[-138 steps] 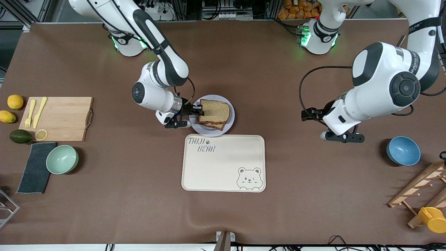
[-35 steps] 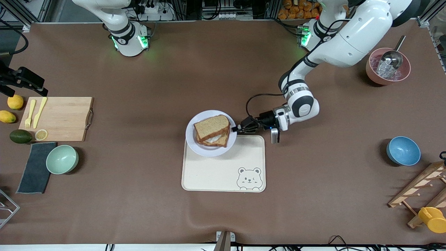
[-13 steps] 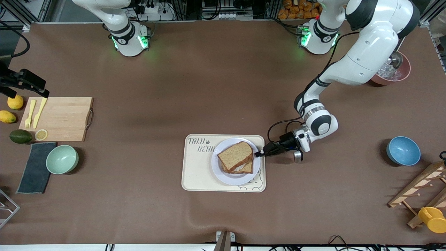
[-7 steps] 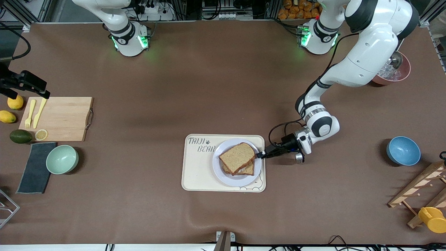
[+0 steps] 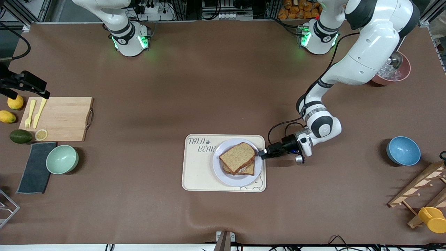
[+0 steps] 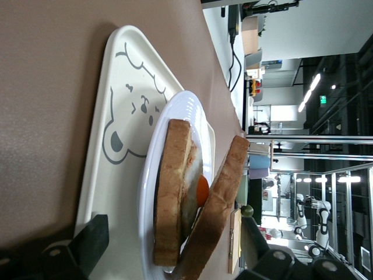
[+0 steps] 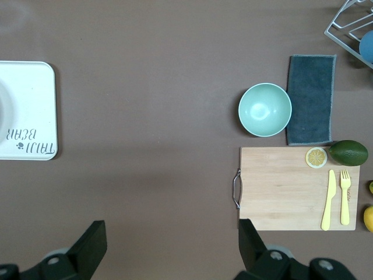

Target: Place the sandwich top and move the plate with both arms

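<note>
**Plate released on the tray; left gripper due to back away**

In the lower centre of the front view, the plate (image 5: 237,172) is seen resting on the cream tray (image 5: 198,174), toward the tray's bear-drawing end. On the plate the sandwich is stacked, with the sandwich top (image 5: 238,157) laid across the lower slice, slightly askew; in the left wrist view the sandwich top (image 6: 218,204) is seen leaning over the filling rather than lying flat.

The left gripper (image 5: 262,153) is found right of centre in the front view, at the plate's rim, low over the tray's edge. Its fingers are spread wide, and nothing is held between them: in the left wrist view the fingertips (image 6: 93,239) flank the plate's rim (image 6: 175,111) without pinching it.

The right gripper (image 7: 169,248) is parked high at the upper left of the front view, over the table near the wooden cutting board (image 7: 291,186); its fingers are wide apart and empty, and that arm waits.

The placing and the move are judged essentially done. A straight withdrawal of the left gripper, away from the rim, is called for, so that the plate is not dragged or the leaning slice tipped.
</note>
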Robot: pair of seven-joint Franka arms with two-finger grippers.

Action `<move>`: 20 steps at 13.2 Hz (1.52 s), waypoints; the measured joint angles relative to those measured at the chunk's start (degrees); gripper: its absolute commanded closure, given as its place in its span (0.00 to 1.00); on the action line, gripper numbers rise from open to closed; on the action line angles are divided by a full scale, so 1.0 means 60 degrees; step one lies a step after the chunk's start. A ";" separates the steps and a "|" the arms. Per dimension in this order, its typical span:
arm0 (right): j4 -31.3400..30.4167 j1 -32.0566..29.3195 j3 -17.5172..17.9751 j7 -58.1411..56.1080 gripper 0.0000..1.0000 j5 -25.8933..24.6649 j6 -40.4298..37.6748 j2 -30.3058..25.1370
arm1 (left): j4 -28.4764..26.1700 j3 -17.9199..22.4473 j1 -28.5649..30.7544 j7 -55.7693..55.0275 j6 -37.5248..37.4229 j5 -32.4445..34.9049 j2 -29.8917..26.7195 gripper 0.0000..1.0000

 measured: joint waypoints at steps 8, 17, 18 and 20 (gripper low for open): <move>0.0000 -0.0001 0.0000 0.0001 0.00 0.0000 0.0000 0.0004 | -0.0004 0.0057 -0.0011 -0.2507 0.0453 0.2219 -0.0927 0.00; 0.0000 -0.0002 0.0001 0.0004 0.00 0.0000 -0.0009 0.0031 | 0.0428 0.0343 0.0621 -0.7253 0.0048 1.0952 -0.2102 0.00; 0.0000 -0.0002 0.0001 0.0004 0.00 0.0000 -0.0010 0.0033 | 0.0682 0.0374 0.0671 -0.7532 -0.0383 1.1950 -0.2161 0.00; 0.0000 -0.0002 0.0001 0.0004 0.00 0.0000 -0.0012 0.0035 | 0.1446 0.0464 0.0687 -0.8226 -0.1495 1.3644 -0.2218 0.00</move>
